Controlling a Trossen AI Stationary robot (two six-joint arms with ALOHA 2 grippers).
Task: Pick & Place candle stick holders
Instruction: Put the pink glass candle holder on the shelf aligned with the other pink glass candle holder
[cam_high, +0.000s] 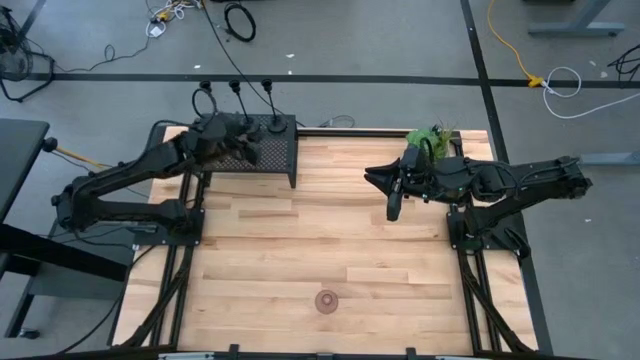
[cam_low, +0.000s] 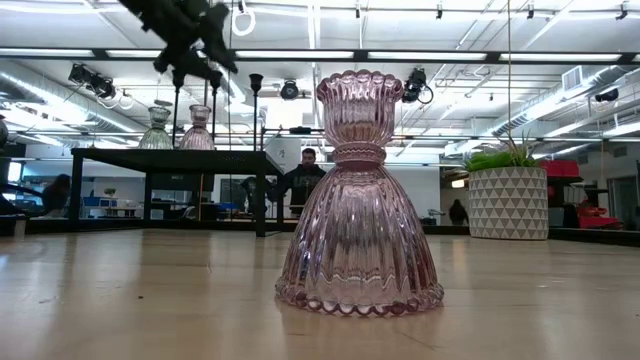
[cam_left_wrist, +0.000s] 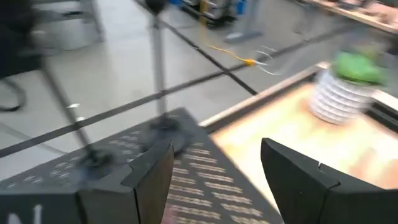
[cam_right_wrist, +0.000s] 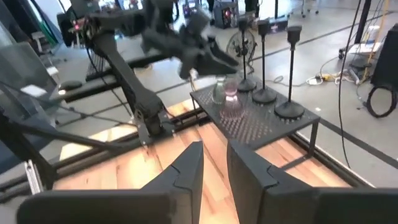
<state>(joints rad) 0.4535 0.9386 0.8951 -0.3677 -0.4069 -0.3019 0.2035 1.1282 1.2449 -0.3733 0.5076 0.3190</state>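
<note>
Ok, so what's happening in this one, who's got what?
The left gripper hangs open over the black mesh box, empty. On the box stand three black holders and two glass ones. One pink glass holder is still alone on the table near the front edge. The right gripper waits over the table beside the plant, holding nothing.

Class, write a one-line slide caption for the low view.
A pink glass holder stands alone on the wooden table, other holders on the black mesh box behind.
</note>
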